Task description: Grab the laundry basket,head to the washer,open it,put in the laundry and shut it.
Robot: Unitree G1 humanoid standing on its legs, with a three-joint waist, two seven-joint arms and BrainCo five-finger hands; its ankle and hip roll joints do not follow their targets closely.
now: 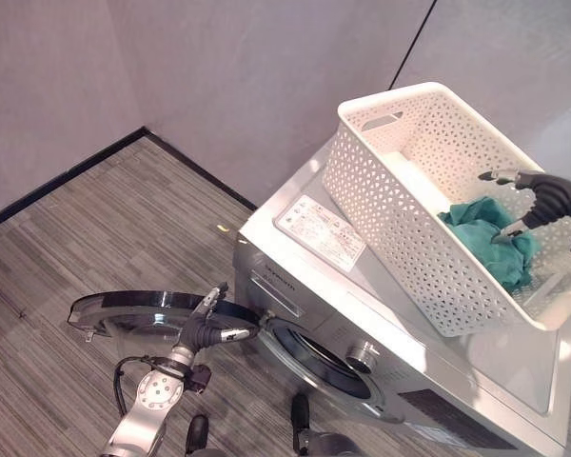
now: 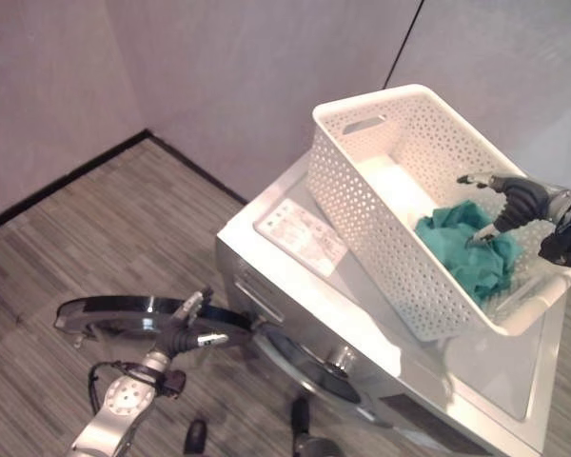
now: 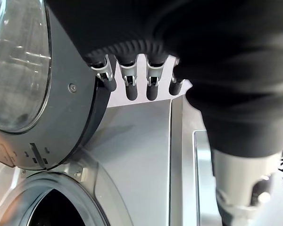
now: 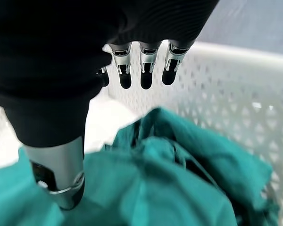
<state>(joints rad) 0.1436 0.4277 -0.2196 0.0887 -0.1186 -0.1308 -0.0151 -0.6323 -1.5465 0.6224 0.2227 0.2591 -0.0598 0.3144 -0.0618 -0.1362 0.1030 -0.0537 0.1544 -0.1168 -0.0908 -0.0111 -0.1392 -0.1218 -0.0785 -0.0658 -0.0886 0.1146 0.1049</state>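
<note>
A white perforated laundry basket (image 1: 390,190) rests tilted on top of the silver washer (image 1: 428,343). Teal laundry (image 1: 495,243) lies bunched at its near end. My right hand (image 1: 552,195) is inside the basket just above the cloth, open, its fingers (image 4: 146,70) straight and its thumb reaching down to the teal laundry (image 4: 170,179). The washer's round glass door (image 1: 138,309) is swung wide open to the left, showing the dark drum opening (image 1: 319,362). My left hand (image 1: 209,331) is at the door's rim, open, with straight fingers (image 3: 132,84) alongside the dark door frame (image 3: 66,103).
A white label (image 1: 319,228) is stuck on the washer's top. A control knob (image 1: 362,355) sits on the front panel. Grey walls with a black baseboard (image 1: 67,171) meet behind. Wood-look floor (image 1: 124,238) stretches to the left of the washer.
</note>
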